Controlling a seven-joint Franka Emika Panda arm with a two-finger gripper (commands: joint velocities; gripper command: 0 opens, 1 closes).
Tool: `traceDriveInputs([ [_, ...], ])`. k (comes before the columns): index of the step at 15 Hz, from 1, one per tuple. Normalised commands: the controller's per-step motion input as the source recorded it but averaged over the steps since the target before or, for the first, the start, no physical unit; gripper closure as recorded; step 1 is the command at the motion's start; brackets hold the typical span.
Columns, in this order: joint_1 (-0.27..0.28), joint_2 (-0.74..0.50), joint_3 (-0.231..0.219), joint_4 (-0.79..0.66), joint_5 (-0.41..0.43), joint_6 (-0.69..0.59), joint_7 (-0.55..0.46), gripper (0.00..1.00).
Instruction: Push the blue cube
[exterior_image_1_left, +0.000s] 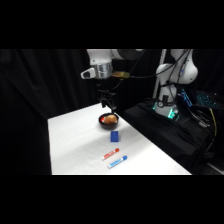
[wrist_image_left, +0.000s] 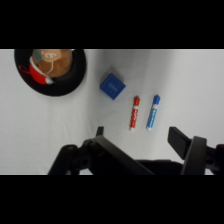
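Observation:
The blue cube (exterior_image_1_left: 114, 135) sits on the white table (exterior_image_1_left: 75, 145), just in front of a black bowl (exterior_image_1_left: 108, 120). In the wrist view the blue cube (wrist_image_left: 112, 86) lies to the right of the bowl (wrist_image_left: 50, 70), well beyond the fingers. My gripper (exterior_image_1_left: 107, 104) hangs above the table at the bowl's far side, clear of the cube. From the wrist the gripper (wrist_image_left: 140, 137) stands open, with only bare table between its fingers.
The bowl holds brownish and red items. A red marker (exterior_image_1_left: 111, 153) and a blue-and-white marker (exterior_image_1_left: 118, 161) lie side by side nearer the front edge, past the cube. Black equipment with cables (exterior_image_1_left: 175, 130) borders the table's right side.

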Motion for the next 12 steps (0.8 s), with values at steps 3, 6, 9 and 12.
traceDriveInputs([
  [3,-0.027,-0.01,-0.001,-0.04,-0.040,0.08,0.13,0.00],
  [6,-0.048,-0.09,-0.017,-0.20,0.004,0.20,0.10,0.00],
  [9,-0.045,-0.11,-0.016,-0.31,0.061,0.28,0.03,0.26],
  [12,-0.020,-0.09,0.003,-0.34,0.083,0.36,0.02,0.53],
])
